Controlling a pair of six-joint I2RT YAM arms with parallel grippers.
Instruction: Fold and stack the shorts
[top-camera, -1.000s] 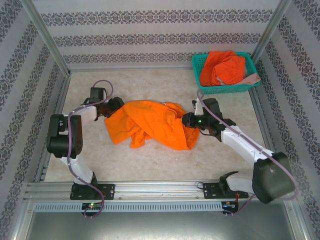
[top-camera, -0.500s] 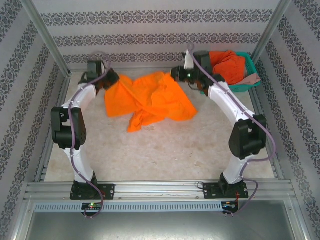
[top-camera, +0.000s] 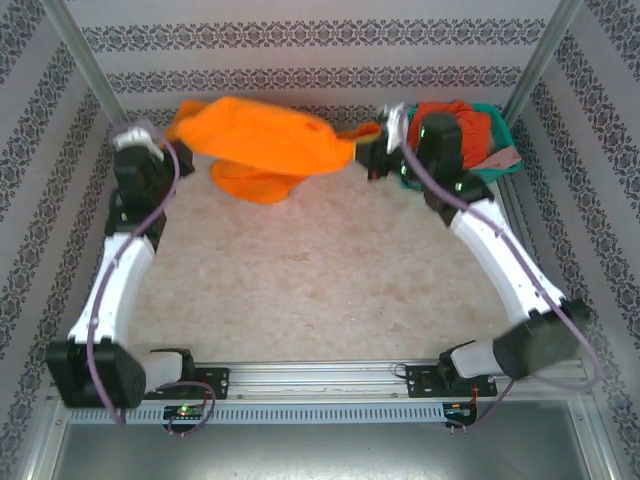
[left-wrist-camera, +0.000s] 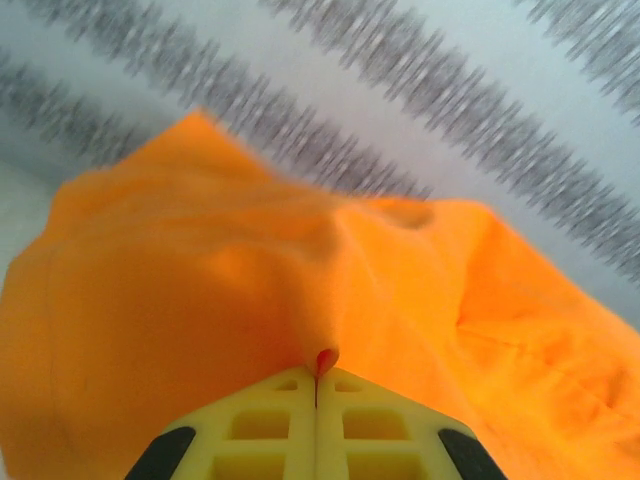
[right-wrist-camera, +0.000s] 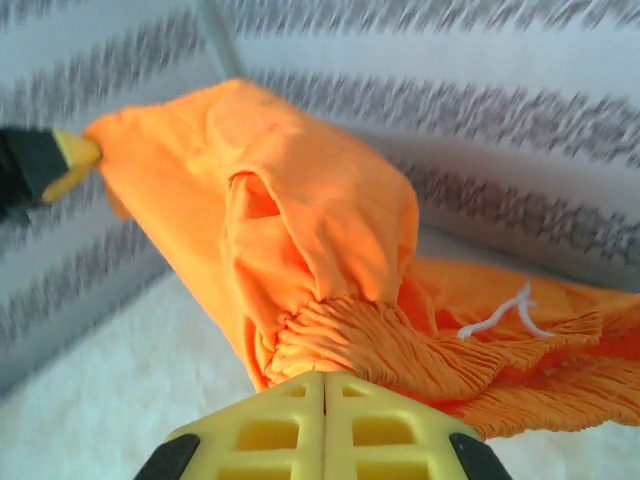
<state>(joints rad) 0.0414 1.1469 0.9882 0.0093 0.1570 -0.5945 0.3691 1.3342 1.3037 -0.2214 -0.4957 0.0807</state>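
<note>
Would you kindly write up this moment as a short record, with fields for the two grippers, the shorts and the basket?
left gripper: shut on the yellow-orange shorts, at their left end
right gripper: shut on the same shorts' gathered waist, at the right end
yellow-orange shorts: lifted and stretched between both grippers, over the far side of the table
basket: teal, far right corner
in basket: red-orange shorts; pink shorts at its near right edge
folded so far: none
</note>
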